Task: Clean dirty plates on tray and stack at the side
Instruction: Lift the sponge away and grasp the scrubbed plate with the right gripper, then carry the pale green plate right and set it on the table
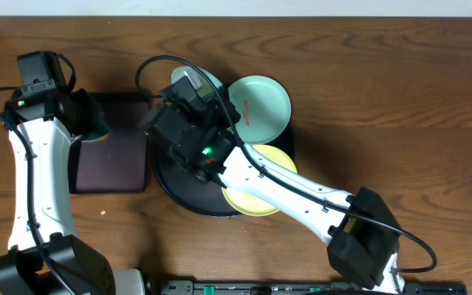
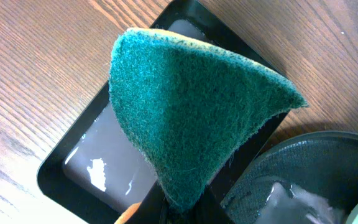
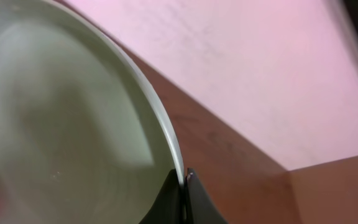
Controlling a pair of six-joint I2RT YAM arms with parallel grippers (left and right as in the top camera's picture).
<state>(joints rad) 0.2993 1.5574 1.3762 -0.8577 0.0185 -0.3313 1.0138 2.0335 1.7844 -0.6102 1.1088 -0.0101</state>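
On the left, our left gripper (image 2: pixel 179 208) is pressed together on the lower corner of a green sponge (image 2: pixel 191 112). The sponge hangs above the small rectangular tray (image 2: pixel 104 155). The floor of this tray looks wet, so we think the sponge is held there to take water or to drip.

Next comes the round black tray (image 1: pixel 170 184). Over its back part the right gripper (image 3: pixel 184 179) is clamped on the rim of one mint plate (image 3: pixel 73 124) and holds it tilted, probably to offer its face to the sponge.

Further right, a second mint plate (image 1: pixel 260 106) with a red smear lies at the tray's far edge. The yellow plate (image 1: pixel 248 203) lies partly under the right arm. The bare tabletop (image 1: pixel 400 90) at the side has no stacked plate yet.
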